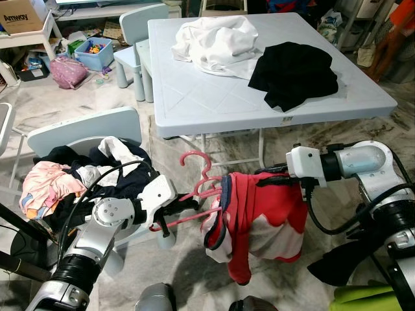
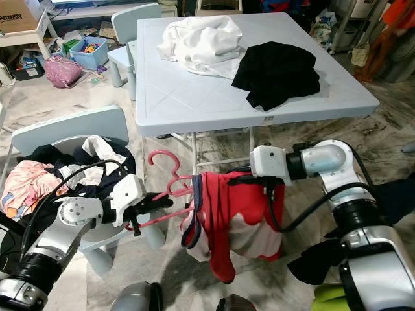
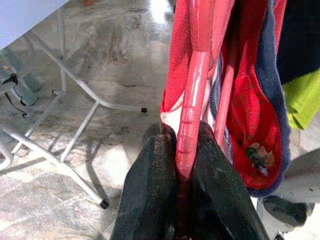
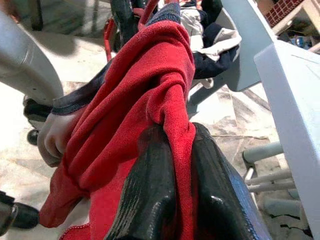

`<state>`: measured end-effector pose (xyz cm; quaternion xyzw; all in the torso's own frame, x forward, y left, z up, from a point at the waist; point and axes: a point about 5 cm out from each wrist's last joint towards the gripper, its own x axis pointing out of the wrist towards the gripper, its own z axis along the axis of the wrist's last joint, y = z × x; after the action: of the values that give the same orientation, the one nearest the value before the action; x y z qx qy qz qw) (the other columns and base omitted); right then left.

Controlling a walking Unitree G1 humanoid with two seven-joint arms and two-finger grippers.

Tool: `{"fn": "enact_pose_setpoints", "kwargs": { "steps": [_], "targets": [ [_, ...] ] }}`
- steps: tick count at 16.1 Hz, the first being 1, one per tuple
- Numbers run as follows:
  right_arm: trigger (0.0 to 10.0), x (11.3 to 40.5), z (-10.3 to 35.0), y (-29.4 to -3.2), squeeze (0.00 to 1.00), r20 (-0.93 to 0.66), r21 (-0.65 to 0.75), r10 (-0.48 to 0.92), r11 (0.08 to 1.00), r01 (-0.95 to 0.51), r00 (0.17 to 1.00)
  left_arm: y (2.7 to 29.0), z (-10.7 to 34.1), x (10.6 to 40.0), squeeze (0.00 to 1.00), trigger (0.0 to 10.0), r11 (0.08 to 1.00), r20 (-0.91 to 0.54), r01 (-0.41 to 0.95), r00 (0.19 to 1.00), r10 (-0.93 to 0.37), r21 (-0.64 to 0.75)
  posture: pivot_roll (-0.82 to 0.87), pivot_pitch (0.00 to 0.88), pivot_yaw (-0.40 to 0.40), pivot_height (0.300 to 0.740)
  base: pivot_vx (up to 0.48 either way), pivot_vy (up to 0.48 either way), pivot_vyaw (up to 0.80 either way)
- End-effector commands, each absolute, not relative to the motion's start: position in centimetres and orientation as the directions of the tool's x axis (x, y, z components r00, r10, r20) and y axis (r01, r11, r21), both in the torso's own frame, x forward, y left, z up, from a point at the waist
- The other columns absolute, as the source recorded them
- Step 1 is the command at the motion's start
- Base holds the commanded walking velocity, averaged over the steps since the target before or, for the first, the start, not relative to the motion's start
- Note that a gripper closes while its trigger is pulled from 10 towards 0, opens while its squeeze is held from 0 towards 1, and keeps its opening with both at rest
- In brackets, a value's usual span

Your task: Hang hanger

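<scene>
Clamped in left end effector (image 3: pixel 182 165): pink hanger (image 1: pixel 201 188) w/ red garment (image 1: pixel 259 220), right end effector (image 4: pixel 172 165) pinching cloth taut, prob. to seat it before hanging.

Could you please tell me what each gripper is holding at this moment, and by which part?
The left gripper clamps the pink hanger by one arm's end; the right gripper pinches a bunched fold of the red garment.
</scene>
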<state>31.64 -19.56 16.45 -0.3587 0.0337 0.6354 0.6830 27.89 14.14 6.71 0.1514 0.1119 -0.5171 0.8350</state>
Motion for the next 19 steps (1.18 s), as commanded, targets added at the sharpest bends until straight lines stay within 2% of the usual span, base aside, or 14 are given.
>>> {"fn": "enact_pose_setpoints", "kwargs": {
  "steps": [1,2,3,5,6,7,8,11,13,15,16,17,19],
  "targets": [
    [10.0,32.1,17.7,-19.0,0.00,-0.454,-0.497,0.867,-0.054,-0.866,0.206,14.2,7.4,28.7,0.00,0.0,0.464,-0.304,0.875,0.483,-0.821,0.138,-0.06,0.018,-0.023,0.740,0.000,0.000,0.00],
    [10.0,32.1,17.6,-19.0,0.00,-0.456,-0.479,0.868,-0.050,-0.876,0.199,14.3,7.4,28.7,0.00,0.0,0.473,-0.300,0.870,0.493,-0.817,0.141,-0.06,0.018,-0.023,0.740,0.000,0.000,0.00],
    [10.0,32.2,17.6,-19.0,1.00,-0.454,-0.459,0.869,-0.039,-0.888,0.196,14.4,7.4,28.8,0.00,0.0,0.488,-0.291,0.862,0.506,-0.812,0.136,-0.06,0.018,-0.024,0.740,0.000,0.000,0.00],
    [10.0,32.4,17.6,-19.0,1.00,-0.453,-0.458,0.866,-0.021,-0.889,0.213,14.4,7.4,28.9,0.00,0.0,0.506,-0.279,0.852,0.522,-0.806,0.133,-0.06,0.017,-0.024,0.740,0.000,0.000,0.00],
    [10.0,33.1,17.6,-19.0,1.00,-0.447,-0.506,0.847,0.027,-0.862,0.289,14.5,7.2,28.9,0.00,0.0,0.545,-0.263,0.831,0.553,-0.791,0.111,-0.06,0.014,-0.020,0.740,0.000,0.000,0.00],
    [10.0,33.2,17.3,-18.9,1.00,-0.456,-0.542,0.829,0.029,-0.840,0.323,14.6,7.0,28.8,0.00,0.0,0.565,-0.264,0.820,0.567,-0.780,0.093,-0.06,0.014,-0.020,0.740,0.000,0.000,0.00],
    [10.0,33.3,17.0,-18.8,1.00,-0.459,-0.561,0.820,0.029,-0.827,0.341,14.7,6.8,28.7,0.00,0.0,0.580,-0.263,0.811,0.578,-0.772,0.078,-0.06,0.014,-0.020,0.740,0.000,0.000,0.00],
    [10.0,33.6,16.8,-17.7,1.00,-0.372,-0.602,0.833,0.118,-0.790,0.409,15.4,6.5,28.4,0.00,0.0,0.650,-0.247,0.759,0.636,-0.731,0.030,-0.05,0.025,-0.019,0.740,0.000,0.000,0.00],
    [10.0,34.5,17.2,-17.3,1.00,-0.248,-0.594,0.822,0.289,-0.751,0.512,15.6,6.5,28.5,0.00,0.0,0.668,-0.246,0.744,0.653,-0.717,0.027,-0.04,0.029,-0.019,0.740,0.000,0.000,0.00],
    [10.0,35.0,17.1,-17.3,1.00,-0.153,-0.591,0.781,0.418,-0.689,0.605,15.7,6.7,28.6,0.00,0.0,0.674,-0.242,0.738,0.660,-0.712,0.028,-0.03,0.034,-0.018,0.740,0.000,0.000,0.00],
    [10.0,35.3,16.9,-17.7,1.00,-0.095,-0.545,0.732,0.529,-0.650,0.675,15.6,6.8,28.6,0.00,0.0,0.678,-0.237,0.735,0.664,-0.710,0.029,-0.03,0.036,-0.017,0.740,0.000,0.000,0.00],
    [10.0,35.6,16.2,-18.4,0.00,-0.064,-0.505,0.635,0.644,-0.574,0.770,15.6,7.0,28.7,0.00,0.0,0.683,-0.231,0.730,0.669,-0.706,0.028,-0.03,0.039,-0.015,0.740,0.000,0.000,0.00],
    [10.0,35.8,14.7,-19.4,0.00,-0.120,-0.413,0.516,0.751,-0.515,0.848,15.6,7.1,28.7,0.00,0.0,0.684,-0.229,0.729,0.671,-0.705,0.030,-0.03,0.044,-0.011,0.740,0.000,0.000,0.00]
  ]
}}
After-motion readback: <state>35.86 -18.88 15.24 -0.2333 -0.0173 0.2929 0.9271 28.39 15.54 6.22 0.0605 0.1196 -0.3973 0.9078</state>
